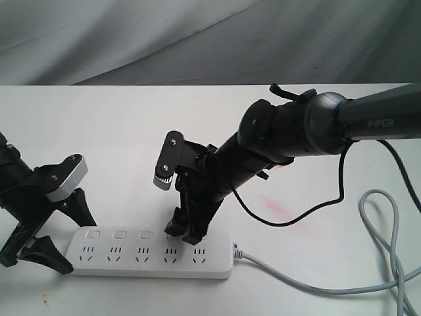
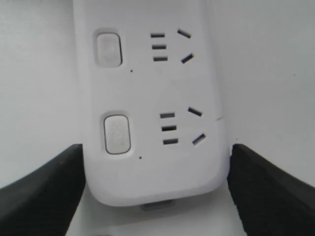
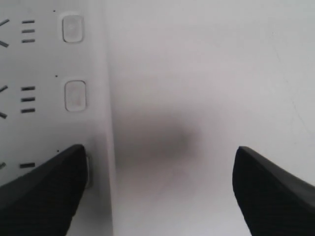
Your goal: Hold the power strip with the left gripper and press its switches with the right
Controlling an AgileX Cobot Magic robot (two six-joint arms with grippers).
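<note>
The white power strip [image 1: 151, 253] lies flat on the bench [image 1: 131, 131] at the lower centre of the exterior view, its long edges running left to right. Only a narrow band of bench separates its near edge from the bottom of the frame. Its grey cord [image 1: 247, 258] leaves the right end and loops up along the right edge of the frame.

The left tool [image 1: 79, 247], at the lower left, is spread wide across the strip's left end. One finger [image 2: 44, 191] sits at each long edge, and they look to be bearing on the plastic. The rounded corners of that end lie between them.

The right tool [image 1: 186, 232] comes down steeply from the "PIPER" arm [image 1: 368, 122] at the upper right and stands wide. One finger [image 3: 39, 191] lies over the strip's far edge, covering part of a switch. The other hangs over bare bench beyond that edge.

Three switches [image 1: 119, 234] show clear in the left half of the strip; the rest are hidden behind that tool.

Bare bench stretches across the frame's middle band. A pink smear [image 1: 273, 205] and a thin black cable [image 1: 309, 214] lie right of centre.
</note>
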